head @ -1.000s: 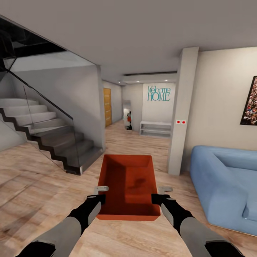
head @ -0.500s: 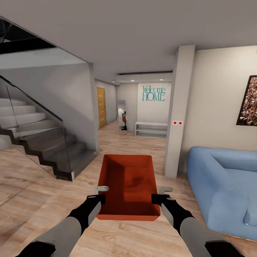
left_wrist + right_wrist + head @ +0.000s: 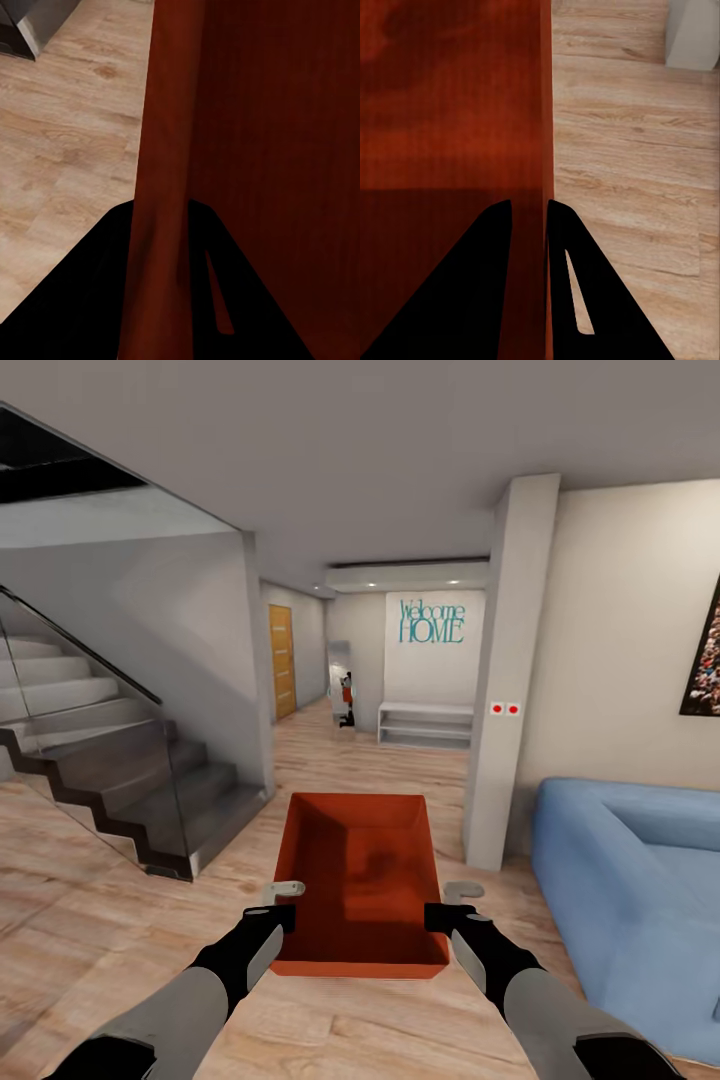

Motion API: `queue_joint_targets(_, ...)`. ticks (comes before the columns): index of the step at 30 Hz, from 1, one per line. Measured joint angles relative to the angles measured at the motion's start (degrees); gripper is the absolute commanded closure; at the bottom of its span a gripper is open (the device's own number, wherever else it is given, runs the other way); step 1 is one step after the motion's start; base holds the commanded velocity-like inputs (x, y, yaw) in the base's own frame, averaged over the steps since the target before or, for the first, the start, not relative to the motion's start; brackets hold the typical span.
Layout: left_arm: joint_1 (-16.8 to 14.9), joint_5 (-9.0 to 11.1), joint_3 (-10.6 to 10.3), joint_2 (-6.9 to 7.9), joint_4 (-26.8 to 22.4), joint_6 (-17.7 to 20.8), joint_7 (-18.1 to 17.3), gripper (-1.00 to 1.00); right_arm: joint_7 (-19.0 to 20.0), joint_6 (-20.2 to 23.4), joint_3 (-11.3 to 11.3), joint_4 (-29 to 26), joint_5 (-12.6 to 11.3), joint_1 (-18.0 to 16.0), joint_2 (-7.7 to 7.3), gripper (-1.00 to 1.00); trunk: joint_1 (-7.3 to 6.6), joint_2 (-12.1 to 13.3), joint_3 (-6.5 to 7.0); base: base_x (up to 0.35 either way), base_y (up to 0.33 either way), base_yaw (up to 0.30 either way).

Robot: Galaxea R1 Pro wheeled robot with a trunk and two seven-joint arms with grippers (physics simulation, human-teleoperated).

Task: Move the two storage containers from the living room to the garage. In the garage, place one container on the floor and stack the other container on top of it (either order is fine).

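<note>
**Hauling bin number one through the living room, garage nowhere in sight yet**

Carrying one red-orange storage container (image 3: 362, 880) out in front of itself, the robot is rolling over the light wood plank floor (image 3: 100, 920) of the living room. The left gripper (image 3: 284, 903) is clamped on the bin's left wall, and the left wrist view shows that wall (image 3: 161, 225) pinched between the dark fingers. The right gripper (image 3: 438, 905) has the right wall squeezed the same way (image 3: 544, 225). The bin is empty, lidless and held level, clear of the floor.

Progress-wise, this looks like early days. The blue sofa (image 3: 630, 880) sits to the right and the staircase (image 3: 110, 770) to the left, with a hallway and a "Welcome HOME" sign (image 3: 432, 622) ahead. So no concrete floor so far, and nothing's been set down or stacked.

Count: one container visible, two grippers on it, one sofa, one staircase, one sign. The second container isn't accounted for here, so presumably a whole second trip is left.
</note>
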Motion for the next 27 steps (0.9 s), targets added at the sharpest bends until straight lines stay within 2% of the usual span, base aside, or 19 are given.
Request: queue_joint_targets(27,0.0,-0.02,0.04,0.0,0.02,0.0,-0.01,1.0,0.02,0.04,-0.04,-0.02,0.09,0.0,0.01,1.0,0.0,0.0,0.0,0.324,0.0,0.0)
